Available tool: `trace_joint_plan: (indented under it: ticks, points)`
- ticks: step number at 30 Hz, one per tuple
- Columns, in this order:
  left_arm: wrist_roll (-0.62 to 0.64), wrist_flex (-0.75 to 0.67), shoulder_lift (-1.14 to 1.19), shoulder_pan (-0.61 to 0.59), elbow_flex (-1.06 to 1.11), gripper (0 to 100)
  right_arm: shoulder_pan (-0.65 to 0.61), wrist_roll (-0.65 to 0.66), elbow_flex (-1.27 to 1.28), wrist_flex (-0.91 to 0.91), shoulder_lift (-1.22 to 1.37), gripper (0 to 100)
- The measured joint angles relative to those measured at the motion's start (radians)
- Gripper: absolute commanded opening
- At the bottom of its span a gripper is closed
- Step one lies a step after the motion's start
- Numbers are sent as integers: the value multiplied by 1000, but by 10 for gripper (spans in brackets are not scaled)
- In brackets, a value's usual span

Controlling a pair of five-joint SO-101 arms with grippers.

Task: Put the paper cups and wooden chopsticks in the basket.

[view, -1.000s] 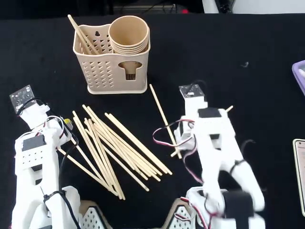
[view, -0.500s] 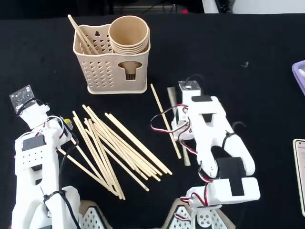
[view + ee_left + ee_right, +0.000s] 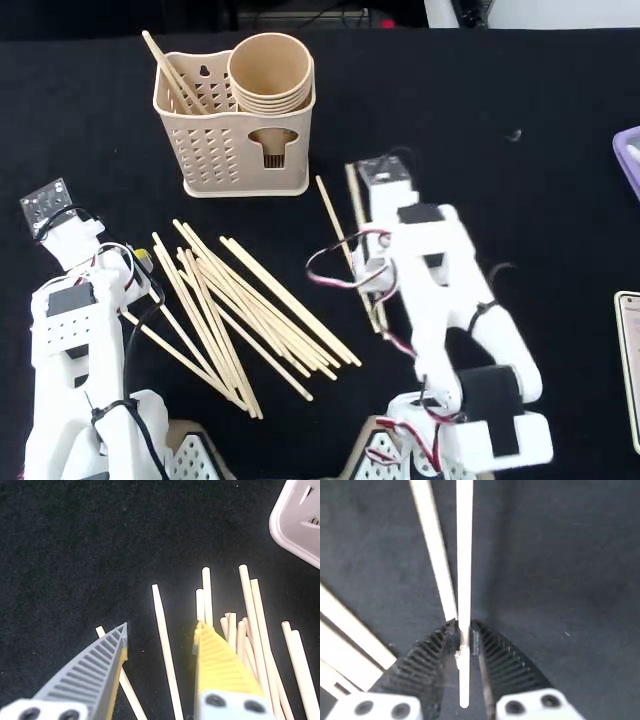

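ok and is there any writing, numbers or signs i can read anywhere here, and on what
No words or numbers can be read in these views.
basket: no text, only a cut-out shape in its front wall.
paper cups: plain.
chopstick in the right pincer: bare wood.
flat thing at the high view's right edge: too small to tell.

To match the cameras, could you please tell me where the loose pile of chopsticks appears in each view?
High view: the pile of chopsticks lies fanned between the arms, nearer them than the basket.
Left wrist view: the pile lies under and beyond the open left claw.
Right wrist view: its sticks lie beside the right claw, shut on one chopstick.
Shared landmark: the basket, also in the left wrist view.
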Motion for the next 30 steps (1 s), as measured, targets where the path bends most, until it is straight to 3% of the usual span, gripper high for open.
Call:
trace_joint_plan:
  ticks: [3, 8, 24, 30]
  points:
    - [0, 0, 0, 0, 0, 216, -63, 8, 31, -80, -2, 47]
    - [0, 0, 0, 0, 0, 216, -87, 8, 38, -135, -2, 217]
    - [0, 0, 0, 0, 0, 216, -114, 9, 63, -153, 0, 181]
    - [0, 0, 0, 0, 0, 216, -114, 9, 52, -233, 120, 177]
